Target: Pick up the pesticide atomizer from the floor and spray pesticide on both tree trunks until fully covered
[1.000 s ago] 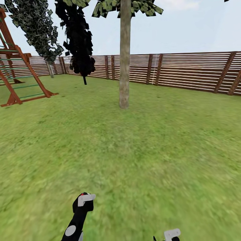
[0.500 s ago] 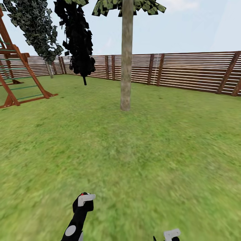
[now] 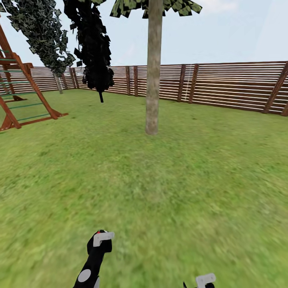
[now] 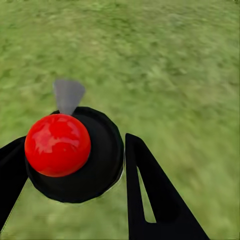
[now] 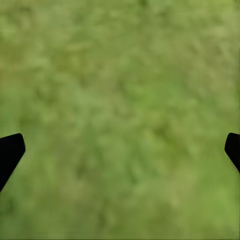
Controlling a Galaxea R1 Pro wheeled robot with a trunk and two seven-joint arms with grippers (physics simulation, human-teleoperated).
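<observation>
My left gripper [image 4: 75,176] is shut on the pesticide atomizer [image 4: 95,165], a round black body with a glossy red ball top [image 4: 57,145] and a grey nozzle. In the head view the left gripper [image 3: 100,243] hangs low over the grass. My right gripper [image 5: 120,150] is open above bare grass, with nothing between its fingers. A tree trunk [image 3: 153,80], thick and grey-brown, stands straight ahead on the lawn, several body lengths away. A second tree [image 3: 40,28] with a pale trunk [image 3: 59,83] stands far off at the back left by the fence.
A brown slat fence [image 3: 232,86] rings the lawn at the back. An all-black tree [image 3: 94,48] stands between the two trees. A red-brown wooden play frame [image 3: 24,94] stands at the left. Open grass [image 3: 160,180] stretches from me to the near trunk.
The whole head view has shifted: the near trunk now sits slightly more to the right and lower, so the camera has moved. Both arms hold the same pose.
</observation>
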